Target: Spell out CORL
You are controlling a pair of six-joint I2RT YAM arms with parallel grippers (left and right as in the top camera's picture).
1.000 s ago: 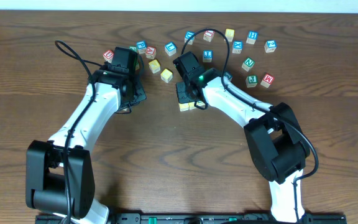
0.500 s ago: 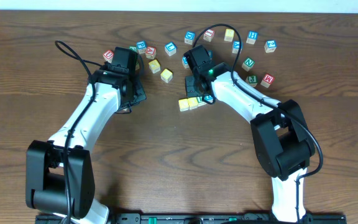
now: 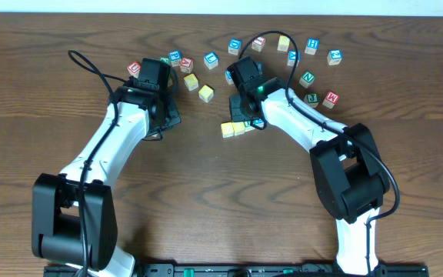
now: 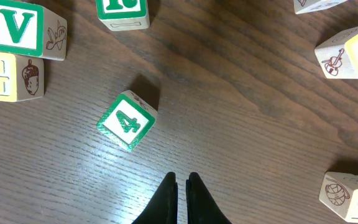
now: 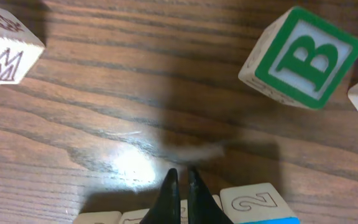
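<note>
Overhead shows the left arm [image 3: 106, 146] and right arm [image 3: 298, 127] bent elbows-out, wrists tipped down at the dark, grainy wooden table [image 3: 406, 154]. The left hand [image 4: 180, 182] is pinched closed on nothing, just short of a green-framed 4 cube [image 4: 127, 121]. The right hand [image 5: 181, 177] is closed and empty above the short row of cubes [image 3: 234, 128] at mid-table: two plain yellow tops show, its right end under the arm. Loose cubes [image 3: 311, 46] crowd the far side; open wood lies nearer.

The white left arm [image 3: 108, 142] and white right arm [image 3: 298, 123] reach forward; the left end effector [image 4: 182, 186] and right end effector [image 5: 180, 180] point down, fingers together, empty.
</note>
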